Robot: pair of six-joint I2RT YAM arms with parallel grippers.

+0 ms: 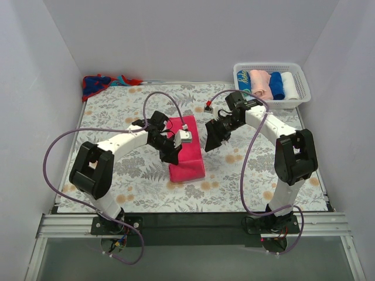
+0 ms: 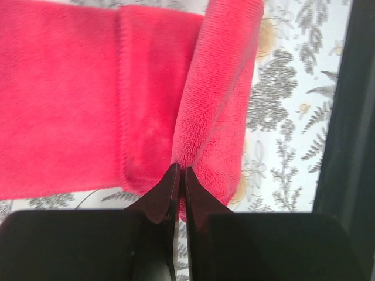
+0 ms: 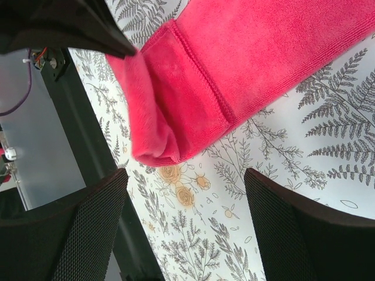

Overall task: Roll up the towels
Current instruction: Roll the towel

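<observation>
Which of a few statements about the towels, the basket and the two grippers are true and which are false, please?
1. The left gripper is shut on the hot-pink towel. True.
2. The right gripper also grips that towel. False: its jaws stand open beside it, holding nothing.
3. The white basket holds rolled towels. True.
4. The red and blue towel lies in the basket. False: it lies crumpled at the far left corner of the floral cloth.

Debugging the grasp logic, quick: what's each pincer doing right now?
Left pincer: closed, pinching a fold of the pink towel.
Right pincer: open, holding nothing.
</observation>
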